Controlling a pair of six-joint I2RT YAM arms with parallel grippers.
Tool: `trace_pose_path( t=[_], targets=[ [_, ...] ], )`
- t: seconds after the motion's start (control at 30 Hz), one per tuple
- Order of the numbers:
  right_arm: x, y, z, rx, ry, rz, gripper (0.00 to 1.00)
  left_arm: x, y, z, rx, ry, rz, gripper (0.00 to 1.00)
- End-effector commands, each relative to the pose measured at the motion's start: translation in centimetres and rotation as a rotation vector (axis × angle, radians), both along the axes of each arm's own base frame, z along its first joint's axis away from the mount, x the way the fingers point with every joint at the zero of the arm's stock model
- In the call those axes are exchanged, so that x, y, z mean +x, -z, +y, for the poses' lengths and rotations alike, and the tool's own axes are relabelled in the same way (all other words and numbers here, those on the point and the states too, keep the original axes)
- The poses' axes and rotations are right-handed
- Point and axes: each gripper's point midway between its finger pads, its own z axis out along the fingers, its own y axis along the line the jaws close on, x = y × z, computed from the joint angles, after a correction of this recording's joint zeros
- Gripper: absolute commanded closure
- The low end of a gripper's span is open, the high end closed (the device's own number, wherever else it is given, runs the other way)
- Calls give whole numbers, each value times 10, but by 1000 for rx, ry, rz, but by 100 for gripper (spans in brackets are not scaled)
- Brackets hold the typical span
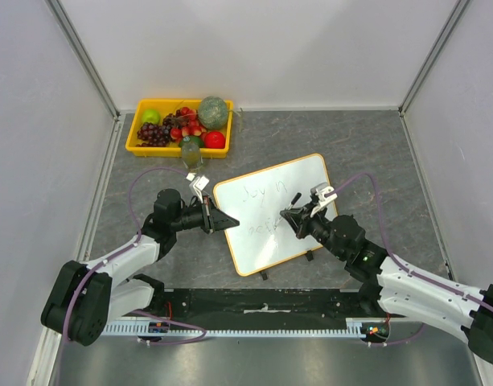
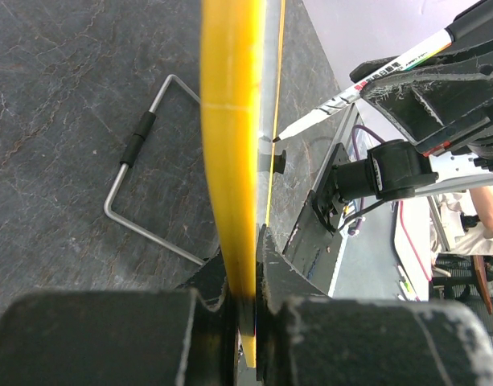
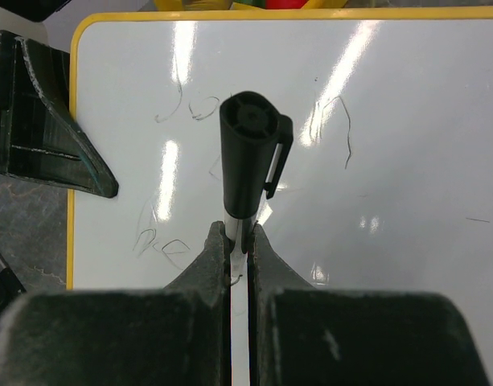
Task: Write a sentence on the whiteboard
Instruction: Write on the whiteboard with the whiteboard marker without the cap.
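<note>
The whiteboard (image 1: 274, 233) lies skewed near the middle of the tabletop (image 1: 375, 153), its long sides running from 8 to 2 o'clock. The sentence (image 1: 256, 193) is partly on it. A faint upper line reads roughly "Joy in", and a second line sits below it, with strokes too thin to read and partly covered from above.

The marker (image 3: 246, 153) is over that second line. In the left wrist view its tip looks to be at the board's surface or just off it (I cannot tell which). I judge the writing to be well along, with the lower line either in hand or close to finished. What may be left is its last letters and lifting the pen away.

The right fingers (image 1: 292, 215) reach in from 4 o'clock and are narrow, pinched on the marker's white barrel just behind the black cap. The left fingers (image 1: 228, 221) are clamped on the board's yellow frame at its 9 o'clock edge, which should steady it under the pen.

Two black clips (image 1: 310, 257) stand on the board's 5 o'clock edge. A yellow fruit tray (image 1: 141, 147) sits well apart at 11 o'clock and plays no part in this.
</note>
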Motion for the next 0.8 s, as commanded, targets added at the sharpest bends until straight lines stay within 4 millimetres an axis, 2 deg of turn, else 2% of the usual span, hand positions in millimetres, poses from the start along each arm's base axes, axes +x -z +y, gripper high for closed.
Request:
trace_pose_path(
  t=[0.0, 0.13, 0.33, 0.77],
  targets=[
    [7, -43, 7, 115, 9, -67, 100, 12, 50, 25, 189, -106, -5, 98],
    [9, -48, 8, 136, 20, -75, 100, 12, 50, 25, 189, -110, -3, 98],
    [14, -43, 9, 138, 37, -66, 100, 12, 50, 25, 187, -106, -5, 98],
    [12, 8, -1, 25, 74, 35, 100, 12, 49, 25, 185, -104, -8, 98]
  ],
)
